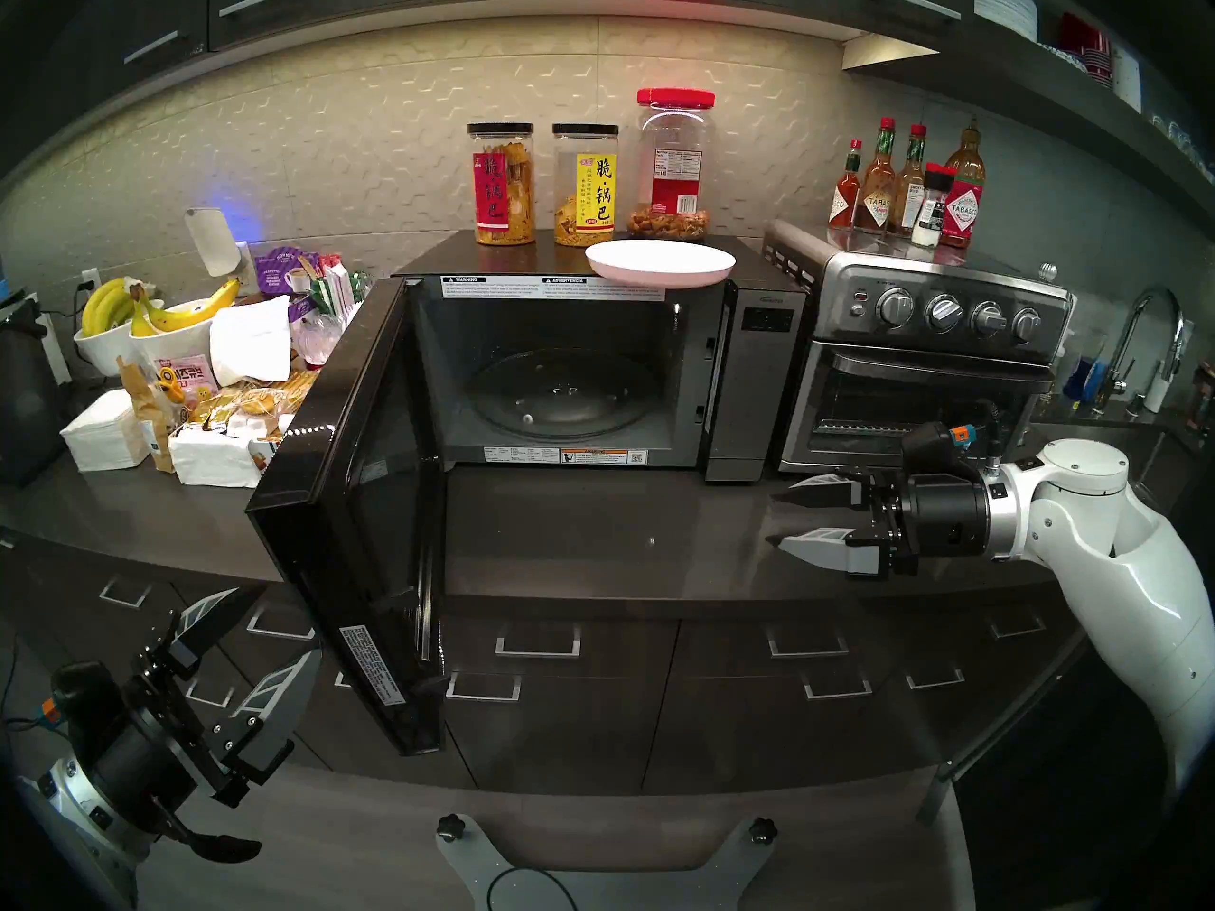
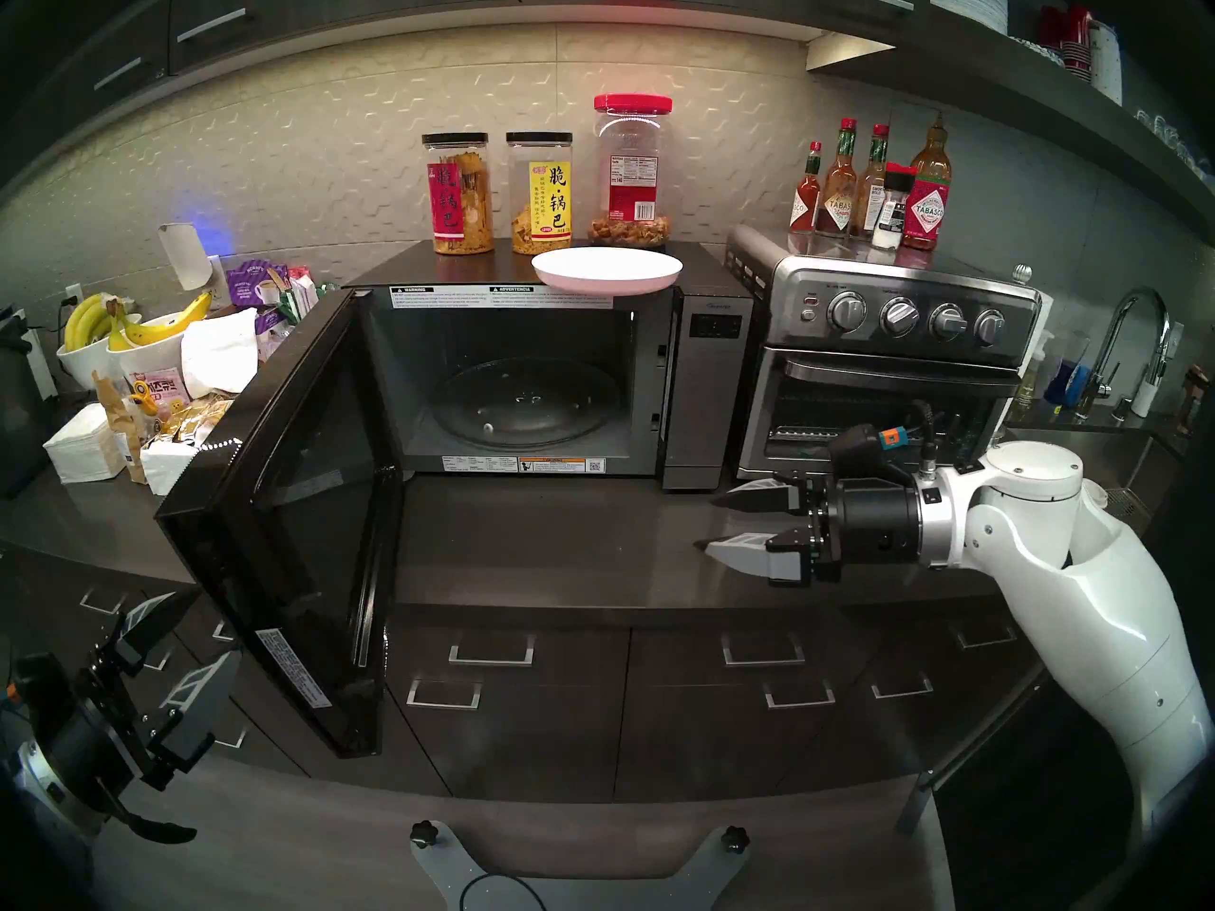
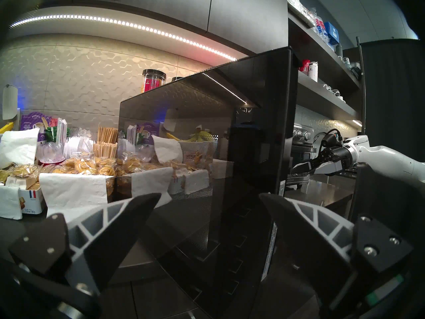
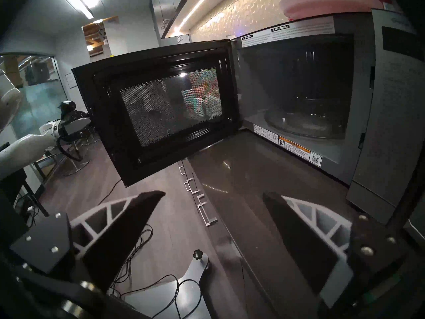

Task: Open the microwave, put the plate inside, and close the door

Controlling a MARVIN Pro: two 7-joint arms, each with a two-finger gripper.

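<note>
The black microwave (image 1: 756,377) stands on the counter with its door (image 1: 355,495) swung wide open to the left. Its glass turntable (image 1: 559,397) is bare. The white plate (image 1: 659,264) rests on the microwave's top, overhanging the front edge; the right wrist view shows its pink underside (image 4: 326,3). My right gripper (image 1: 772,520) hovers open and empty over the counter, right of the opening, in front of the toaster oven. My left gripper (image 1: 287,622) is open and empty, low before the drawers, facing the door's outer glass (image 3: 195,139).
A steel toaster oven (image 1: 920,364) with sauce bottles (image 1: 907,186) on top stands right of the microwave. Three snack jars (image 1: 503,186) stand behind the plate. Banana bowls (image 1: 164,318), snacks and napkins crowd the counter's left. A sink faucet (image 1: 1144,338) is far right.
</note>
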